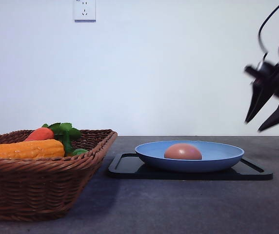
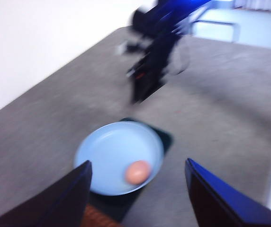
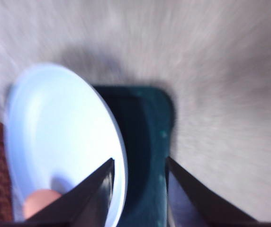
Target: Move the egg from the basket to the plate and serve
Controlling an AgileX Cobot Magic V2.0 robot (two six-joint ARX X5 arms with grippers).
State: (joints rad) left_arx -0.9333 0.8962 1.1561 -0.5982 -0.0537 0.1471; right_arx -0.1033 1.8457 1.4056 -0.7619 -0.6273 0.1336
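**Egg on the plate, serving left to do**

Resting in the light blue plate (image 1: 189,157), the egg (image 1: 183,151) has plainly made its trip: it sits a little off the plate's middle, touching nothing but the plate floor. The plate itself stands on a flat black tray (image 1: 188,171) toward the right side of the desk (image 1: 178,209). The wicker basket (image 1: 42,180) sits at the left side of the desk, near its front edge, and holds a carrot (image 1: 40,134) with green leaves and a long orange vegetable (image 1: 25,149); I see no egg in it.

The right tool (image 1: 271,109) hangs in the air above the right edge of the desk, well apart from the plate, its two dark fingers spread wide with nothing between them. From its own wrist camera the right tool (image 3: 138,189) looks down over the plate's rim and the tray beside it. The left tool (image 2: 138,189) hovers high to the left of the plate, its fingers set wide and empty, the egg visible far below between them.

So I judge the transfer finished. What is left is the serving: most likely taking hold of the plate or the tray and carrying it off, and neither tool touches either yet. The egg lies loose, so any tilt could roll it.
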